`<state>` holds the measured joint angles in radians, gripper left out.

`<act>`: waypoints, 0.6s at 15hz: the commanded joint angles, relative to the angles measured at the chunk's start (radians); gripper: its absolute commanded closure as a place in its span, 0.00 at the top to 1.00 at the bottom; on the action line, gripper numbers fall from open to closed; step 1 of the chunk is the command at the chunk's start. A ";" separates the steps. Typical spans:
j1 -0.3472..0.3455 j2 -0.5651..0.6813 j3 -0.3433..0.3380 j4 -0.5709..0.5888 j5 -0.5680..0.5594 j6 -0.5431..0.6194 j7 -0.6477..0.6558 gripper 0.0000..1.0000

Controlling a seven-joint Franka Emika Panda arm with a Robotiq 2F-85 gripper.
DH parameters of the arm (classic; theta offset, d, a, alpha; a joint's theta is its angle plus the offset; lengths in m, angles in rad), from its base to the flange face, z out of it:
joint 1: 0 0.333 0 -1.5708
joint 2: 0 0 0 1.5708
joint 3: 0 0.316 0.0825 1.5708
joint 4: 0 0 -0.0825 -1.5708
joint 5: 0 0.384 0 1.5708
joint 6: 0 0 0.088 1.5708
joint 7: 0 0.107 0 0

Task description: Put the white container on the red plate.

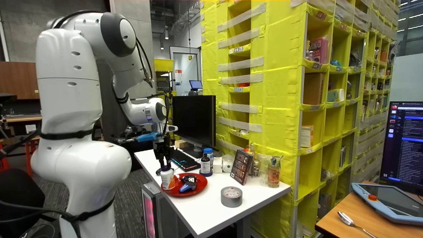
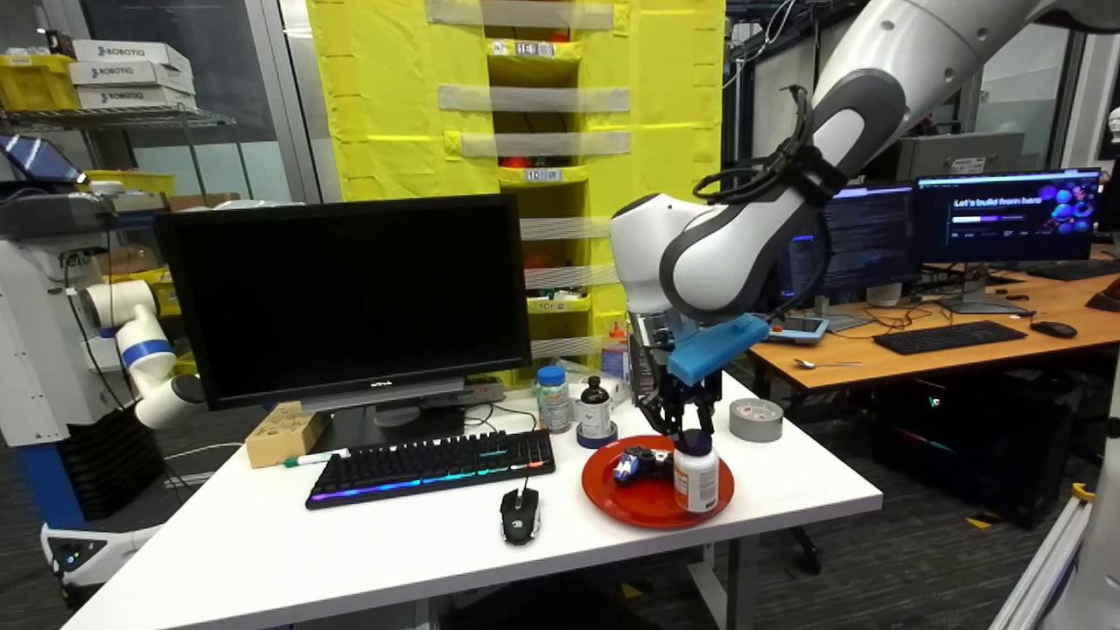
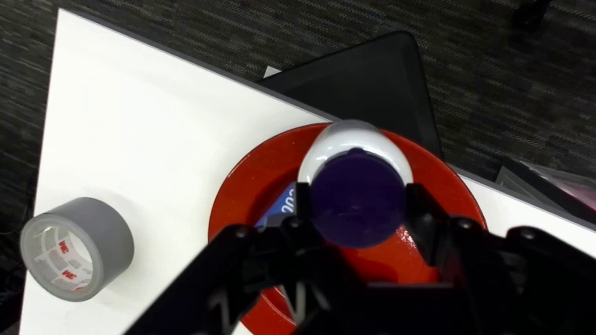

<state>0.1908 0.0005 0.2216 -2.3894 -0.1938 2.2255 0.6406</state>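
The white container [image 1: 168,180] is a white bottle with a dark purple lid, also seen in an exterior view [image 2: 696,483]. In the wrist view the container [image 3: 358,138] shows below its purple lid [image 3: 357,200]. My gripper [image 3: 356,199] has one finger on each side of the lid and is shut on it; the gripper also shows in both exterior views [image 1: 165,165] [image 2: 694,427]. The container is upright over the edge part of the red plate [image 2: 612,494]. I cannot tell whether its base touches the plate. The plate also shows in the wrist view [image 3: 233,200].
A blue and black object [image 1: 188,185] lies on the plate beside the container. A grey tape roll [image 3: 77,249], a keyboard [image 2: 429,468], a mouse [image 2: 520,516], a dark bottle [image 2: 595,411] and a monitor [image 2: 350,297] stand around on the white table [image 2: 262,542].
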 commanded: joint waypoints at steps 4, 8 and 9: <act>0.035 0.066 0.006 0.108 -0.026 -0.029 0.037 0.26; 0.039 0.115 -0.009 0.179 -0.028 -0.036 0.043 0.26; 0.039 0.126 -0.014 0.194 -0.026 -0.037 0.043 0.26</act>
<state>0.2190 0.0850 0.2259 -2.2620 -0.2017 2.2200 0.6585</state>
